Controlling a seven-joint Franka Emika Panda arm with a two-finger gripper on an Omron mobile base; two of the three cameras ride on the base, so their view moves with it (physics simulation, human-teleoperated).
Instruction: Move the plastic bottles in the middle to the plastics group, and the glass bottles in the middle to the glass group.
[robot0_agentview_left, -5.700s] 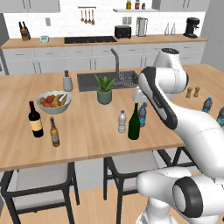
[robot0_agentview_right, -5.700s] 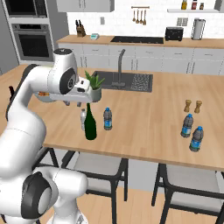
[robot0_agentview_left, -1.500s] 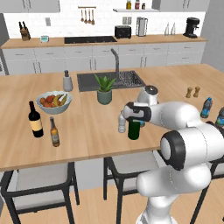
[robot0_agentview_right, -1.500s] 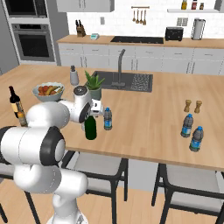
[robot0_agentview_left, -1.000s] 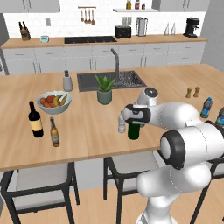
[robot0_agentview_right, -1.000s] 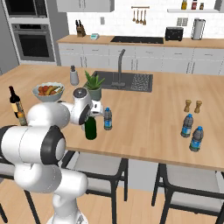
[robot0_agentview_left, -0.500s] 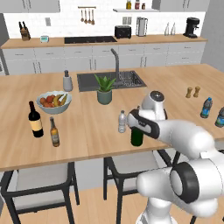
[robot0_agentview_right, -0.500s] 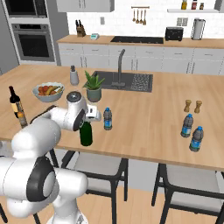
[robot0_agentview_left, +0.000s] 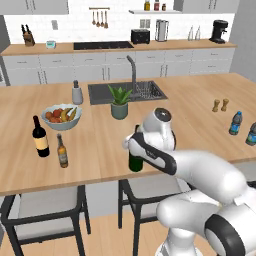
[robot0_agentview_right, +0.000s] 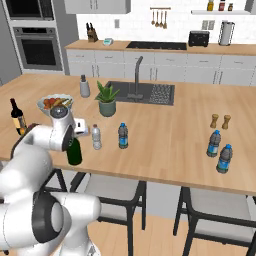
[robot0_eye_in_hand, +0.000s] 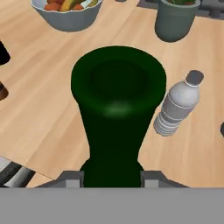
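Gripper: the gripper (robot0_eye_in_hand: 111, 177) is clamped on the green glass bottle's (robot0_agentview_left: 134, 161) neck.
Bottle: near the table's (robot0_agentview_left: 100, 150) front edge, right of the wine bottle (robot0_agentview_left: 40, 139).
Technique: keep it upright, carry left, set beside the wine bottle.

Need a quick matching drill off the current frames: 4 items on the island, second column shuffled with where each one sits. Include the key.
Things:
1. green glass bottle
2. clear plastic bottle
3. black wine bottle
4. fruit bowl

Places:
A. beside the small brown bottle, at the island's left end
B. between the end effector fingers, near the front edge
C. behind the wine bottle, toward the sink
D. standing next to the blue-label bottle mid-counter

Pairs: 1-B, 2-D, 3-A, 4-C
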